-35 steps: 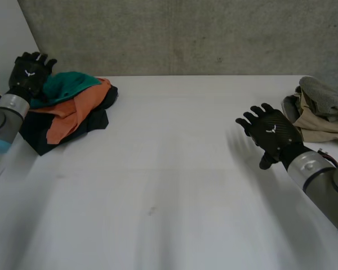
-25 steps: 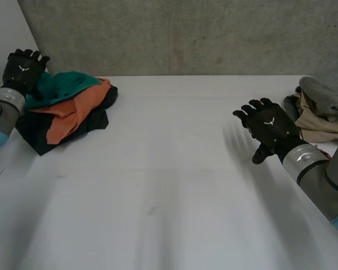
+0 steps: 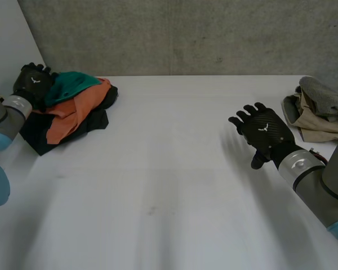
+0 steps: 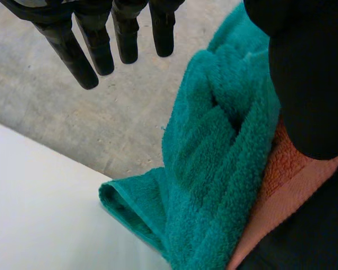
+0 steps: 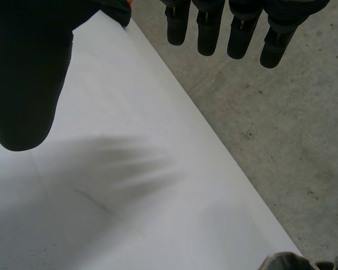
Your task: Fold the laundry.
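A heap of laundry lies at the table's far left: a teal towel on top, an orange cloth under it and a dark garment beneath. My left hand hovers at the heap's left edge with straight fingers, open and holding nothing; the teal towel and orange cloth lie under its palm. My right hand floats above the bare table at the right, open, its fingers spread and empty.
A second pile of grey and tan clothes sits at the table's far right edge, just beyond my right hand. A grey concrete wall runs behind the white table, and a white panel stands at the left.
My left hand has come down and rightward onto the left edge of the heap. My right hand has drifted slightly left, staying open.
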`<state>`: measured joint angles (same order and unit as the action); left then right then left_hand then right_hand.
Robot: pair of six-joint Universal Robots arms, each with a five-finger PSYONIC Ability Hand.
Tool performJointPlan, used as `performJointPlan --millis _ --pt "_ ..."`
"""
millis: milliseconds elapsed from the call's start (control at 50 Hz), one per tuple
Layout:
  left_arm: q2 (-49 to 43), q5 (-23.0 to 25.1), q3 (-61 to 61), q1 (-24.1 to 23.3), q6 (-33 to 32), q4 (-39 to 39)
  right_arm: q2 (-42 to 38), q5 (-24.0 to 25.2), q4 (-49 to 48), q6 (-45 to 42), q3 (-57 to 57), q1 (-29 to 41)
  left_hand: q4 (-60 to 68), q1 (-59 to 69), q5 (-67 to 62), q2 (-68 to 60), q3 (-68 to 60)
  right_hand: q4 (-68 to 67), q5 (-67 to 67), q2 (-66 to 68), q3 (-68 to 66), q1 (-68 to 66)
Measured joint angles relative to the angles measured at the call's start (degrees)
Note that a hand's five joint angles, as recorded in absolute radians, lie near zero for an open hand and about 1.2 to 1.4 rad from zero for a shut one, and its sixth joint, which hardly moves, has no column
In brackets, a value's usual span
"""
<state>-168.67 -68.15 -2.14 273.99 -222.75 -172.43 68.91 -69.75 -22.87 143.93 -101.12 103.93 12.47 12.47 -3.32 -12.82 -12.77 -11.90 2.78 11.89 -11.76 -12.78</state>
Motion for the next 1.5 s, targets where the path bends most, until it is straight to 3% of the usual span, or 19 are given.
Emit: performJointPlan --millis 120,440,460,520,580,760,880,900,1000,1140,1200,1220,1280,1320,1420,1500 --pt "-2.4 0.86 1.93 -0.3 -7.35 -0.05 -0.01 -0.06 -0.02 -0.25 -0.13 0.27 10.07 10.25 -9.31 -9.44 -9.52 0.0 0.0 0.0 0.0 0.0" --pt "-6.95 3.9 7.56 0.35 -15.08 0.52 0.24 -0.16 0.05 -0.23 -0.17 0.47 34.58 35.57 -33.4 -34.23 -34.18 0.0 0.0 0.0 0.0 0.0" --pt "-7.24 4.15 7.79 0.48 -15.73 0.55 0.19 -0.17 0.08 -0.23 -0.18 0.53 43.83 44.72 -42.64 -43.81 -43.67 0.0 0.0 0.0 0.0 0.0" --pt "-7.88 4.5 8.33 0.83 -17.48 0.63 0.12 -0.19 0.17 -0.36 -0.18 0.7 52.78 52.91 -51.43 -52.38 -52.01 0.0 0.0 0.0 0.0 0.0" --pt "-7.96 4.36 8.4 1.12 -18.46 0.88 0.1 -0.24 0.24 -0.6 -0.18 0.82 55.64 53.32 -53.45 -55.24 -54.8 0.0 0.0 0.0 0.0 0.0" --pt "-0.35 3.27 1.43 0.92 -14.06 1.18 0.18 -0.46 0.1 -1.18 -0.16 0.84 55.9 53.32 -53.45 -55.44 -55.04 0.0 -0.01 0.0 0.0 0.0" --pt "9.58 4.21 -8.73 0.27 -3.77 -2.93 0.3 -0.48 0.12 -1.22 -0.15 0.82 55.92 53.62 -53.9 -55.45 -55.05 0.0 0.0 0.0 0.0 0.0" --pt "14.98 4.64 -14.39 -0.35 2.24 -4.88 0.36 -0.48 0.12 -1.22 -0.12 0.77 55.92 53.62 -54.13 -55.45 -55.05 0.0 0.0 0.0 0.0 0.0" --pt "26.42 5.56 -26.07 -2.27 12.93 -7.3 0.36 -0.48 0.1 -1.18 0.08 0.54 55.94 53.62 -54.12 -55.45 -55.07 0.0 0.0 0.0 0.0 0.0" --pt "44.09 8.84 -43.68 -8.9 27.76 -10.04 0.13 -0.66 0.22 -1.17 0.54 0.41 55.96 53.62 -54.13 -55.55 -55.18 0.0 0.0 0.0 0.0 0.0" --pt "47.43 9.36 -48.8 -11.79 31.39 -13.46 0.12 -0.92 0.28 -1.16 0.64 0.44 54.21 52.12 -52.66 -53.85 -53.56 0.0 0.0 0.0 0.0 0.0" --pt "47.7 8.87 -50.24 -12.54 31.99 -15.47 0.14 -1.04 0.31 -1.13 0.68 0.45 53.21 51.12 -51.77 -52.87 -52.61 0.0 0.0 0.0 0.0 0.0" --pt "46.04 5.22 -51.87 -13.08 31.09 -20.44 0.24 -1.31 0.42 -1.05 0.78 0.43 23.9 19.67 -22.95 -23.55 -23.87 0.0 0.0 0.0 0.0 0.0" --pt "43.17 1.22 -50.82 -12.21 28.58 -22.28 0.34 -1.45 0.58 -0.99 0.82 0.39 16.35 13.65 -15.29 -15.88 -16.15 0.0 0.0 0.0 0.0 -0.02" --pt "33.69 -4.86 -42.34 -8.41 20.87 -18.16 0.4 -1.53 0.93 -0.98 0.88 0.36 14.4 14.09 -13.49 -14.43 -14.56 0.0 0.0 0.0 0.0 -0.02" --pt "27.06 -5.23 -34.72 -6.02 15.52 -12.51 0.25 -1.53 1.07 -1.07 0.9 0.46 15.55 15.29 -14.94 -15.13 -14.95 0.0 0.0 0.0 0.0 -0.02"
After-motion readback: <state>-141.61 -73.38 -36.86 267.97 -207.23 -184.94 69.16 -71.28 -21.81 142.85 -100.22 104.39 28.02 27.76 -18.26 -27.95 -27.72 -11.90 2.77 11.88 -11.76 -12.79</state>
